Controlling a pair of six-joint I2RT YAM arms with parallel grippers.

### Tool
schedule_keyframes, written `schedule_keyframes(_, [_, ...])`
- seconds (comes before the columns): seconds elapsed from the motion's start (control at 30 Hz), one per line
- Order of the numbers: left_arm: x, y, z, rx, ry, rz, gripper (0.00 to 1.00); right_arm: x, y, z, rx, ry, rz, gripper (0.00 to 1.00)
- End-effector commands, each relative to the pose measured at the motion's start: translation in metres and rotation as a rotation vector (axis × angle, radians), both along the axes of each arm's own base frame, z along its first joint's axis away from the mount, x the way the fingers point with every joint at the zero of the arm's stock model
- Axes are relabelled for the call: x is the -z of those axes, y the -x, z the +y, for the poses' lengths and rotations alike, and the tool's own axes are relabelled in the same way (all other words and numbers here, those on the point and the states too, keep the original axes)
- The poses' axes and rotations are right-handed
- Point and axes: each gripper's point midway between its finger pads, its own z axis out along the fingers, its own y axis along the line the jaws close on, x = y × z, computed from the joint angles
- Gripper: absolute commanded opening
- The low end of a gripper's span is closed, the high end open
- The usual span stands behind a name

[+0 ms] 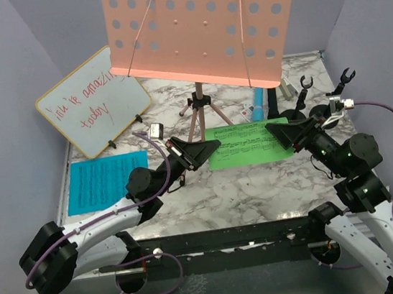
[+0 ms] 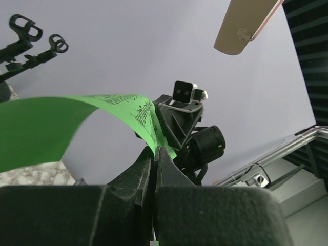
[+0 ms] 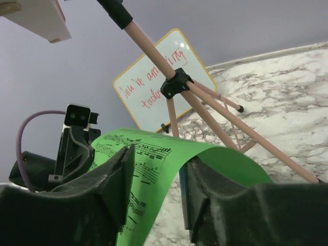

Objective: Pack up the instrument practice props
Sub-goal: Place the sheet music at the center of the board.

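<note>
Green paper is pinched at its left edge in the left gripper (image 2: 155, 154), whose jaws are pressed together on the sheet (image 2: 51, 123). The right gripper (image 3: 156, 174) stands partly wide, and the sheet's other end passes loosely between its jaws without being clamped. Gripped firmly at one end only, the sheet bows in an arc above the surface (image 1: 259, 182). It could sag, curl or slip free if the left arm swings quickly. A pull while the right jaws rub the paper might crease or tear it. Just behind both grippers are the legs of the pink stand (image 1: 200, 117), and a careless lift could tip it toward the whiteboard (image 1: 93, 102). The blue sheet (image 1: 105, 181) lies flat to the left, not yet packed.
</note>
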Motion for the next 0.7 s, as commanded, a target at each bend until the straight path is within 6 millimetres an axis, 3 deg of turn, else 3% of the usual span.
schedule_keyframes(0.0, [0.004,-0.007,0.009,-0.088,-0.08,-0.017,0.0,-0.009,0.003,-0.006,0.023,0.07,-0.038,0.54])
schedule_keyframes(0.13, [0.006,-0.012,0.022,-0.16,-0.124,-0.003,0.0,-0.013,0.003,-0.012,0.052,0.114,-0.044,0.79])
schedule_keyframes(0.27, [0.009,-0.012,0.041,-0.235,-0.18,0.005,0.0,-0.017,0.003,-0.02,0.093,0.158,-0.047,0.94])
schedule_keyframes(0.4, [0.012,-0.014,0.066,-0.34,-0.248,0.01,0.0,-0.018,0.0,-0.031,0.153,0.196,-0.043,1.0])
schedule_keyframes(0.57, [0.003,-0.018,0.107,-0.511,-0.335,0.015,0.0,-0.019,-0.003,-0.039,0.201,0.226,-0.038,1.0])
schedule_keyframes(0.67, [0.009,-0.024,0.133,-0.627,-0.408,0.047,0.0,-0.018,-0.006,-0.044,0.226,0.251,-0.035,1.0])
